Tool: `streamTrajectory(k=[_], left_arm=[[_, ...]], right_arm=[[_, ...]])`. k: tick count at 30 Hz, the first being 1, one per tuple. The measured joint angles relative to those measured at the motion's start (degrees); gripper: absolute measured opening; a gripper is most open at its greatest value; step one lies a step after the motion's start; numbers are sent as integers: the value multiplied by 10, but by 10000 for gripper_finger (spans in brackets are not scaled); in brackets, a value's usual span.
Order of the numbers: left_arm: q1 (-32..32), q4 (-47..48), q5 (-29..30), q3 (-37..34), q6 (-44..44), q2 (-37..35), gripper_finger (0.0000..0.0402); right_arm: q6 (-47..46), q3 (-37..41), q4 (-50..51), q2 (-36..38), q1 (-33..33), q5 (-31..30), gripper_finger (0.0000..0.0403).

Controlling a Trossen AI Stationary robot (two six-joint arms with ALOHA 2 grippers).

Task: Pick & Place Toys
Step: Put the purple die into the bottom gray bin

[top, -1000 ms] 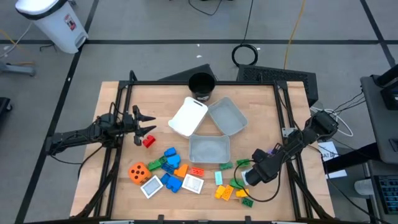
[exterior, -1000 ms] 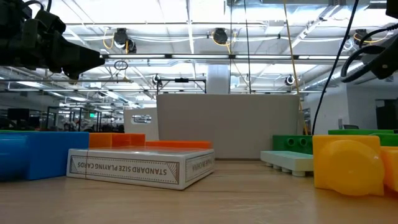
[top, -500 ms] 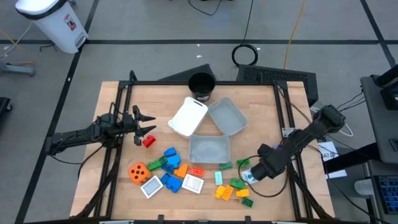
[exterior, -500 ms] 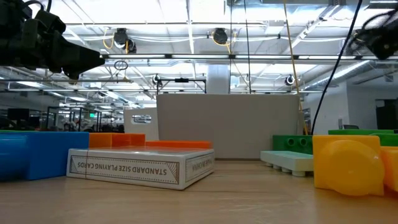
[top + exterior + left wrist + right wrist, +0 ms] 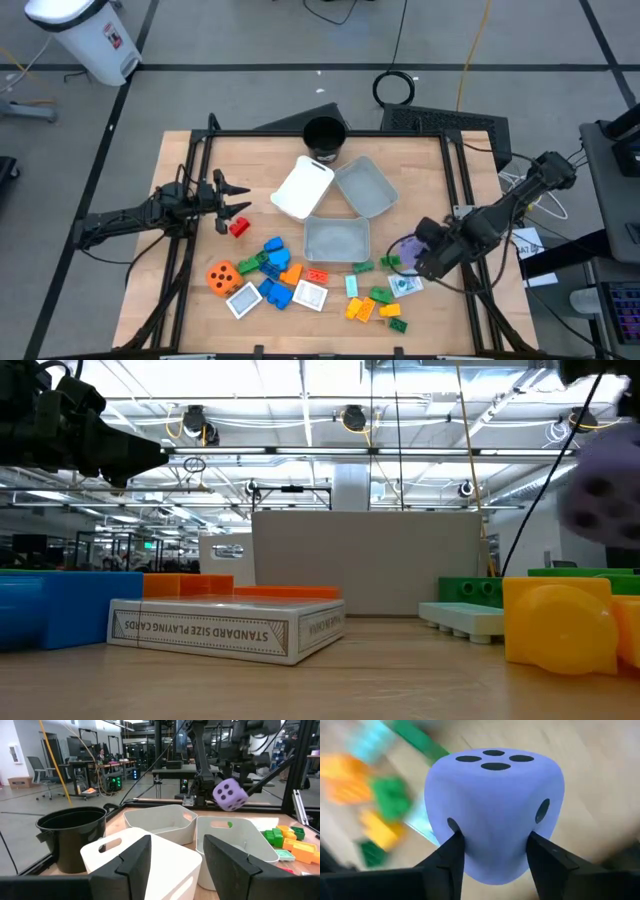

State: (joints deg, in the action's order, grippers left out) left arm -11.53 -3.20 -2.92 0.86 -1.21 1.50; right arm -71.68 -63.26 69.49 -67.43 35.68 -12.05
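My right gripper (image 5: pixel 410 255) is shut on a purple die with black dots (image 5: pixel 492 810), up in the air over the table's right part, near a grey tray (image 5: pixel 336 240); the die also shows from the left wrist as the purple die (image 5: pixel 229 794). Blocks in green, yellow, blue and orange, an orange die (image 5: pixel 223 276) and white tiles (image 5: pixel 309 296) lie flat along the near side. My left gripper (image 5: pixel 235 197) waits open at the left, pointing level, a red block (image 5: pixel 238 228) lying near it. My right gripper pinches the purple die between its two fingers (image 5: pixel 451 854), each on one of two opposite faces (image 5: pixel 465 827). The fingers come steeply from above, slanting down. The die is lifted clear of the table, its four-dot face in view from the right wrist.
A white tray (image 5: pixel 303 187) and a second grey tray (image 5: pixel 365 187) stand mid-table, with a black cup (image 5: pixel 324 138) at the far edge. A white tile (image 5: pixel 405 285) lies under the right arm. Bare wood lies at the far left and far right.
My right gripper has risen from the toys at the near right, gone toward the far edge and tipped to point more steeply down. The purple die has come up with it, clear of the table, and now shows at the low view's right edge.
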Motion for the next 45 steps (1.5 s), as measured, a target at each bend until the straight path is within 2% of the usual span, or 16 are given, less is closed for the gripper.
streamTrajectory(k=[6, 11, 16, 22, 30, 37, 45], left_arm=[[0, 0, 0, 0, 0, 0, 189], [0, 0, 0, 0, 0, 0, 189], [0, 0, 0, 0, 0, 0, 189], [0, 0, 0, 0, 0, 0, 189], [0, 0, 0, 0, 0, 0, 189], [0, 0, 0, 0, 0, 0, 189], [0, 0, 0, 0, 0, 0, 189]], right_arm=[[136, 0, -168, 12, -5, -91, 152], [263, 0, -312, 5, -26, -122, 152], [380, -1, -420, -18, -56, -118, 152], [446, -1, -460, -49, -105, -118, 152], [538, -1, -539, -143, -166, -87, 152], [605, -1, -586, -215, -191, -90, 152], [626, -1, -605, -270, -203, -89, 152]])
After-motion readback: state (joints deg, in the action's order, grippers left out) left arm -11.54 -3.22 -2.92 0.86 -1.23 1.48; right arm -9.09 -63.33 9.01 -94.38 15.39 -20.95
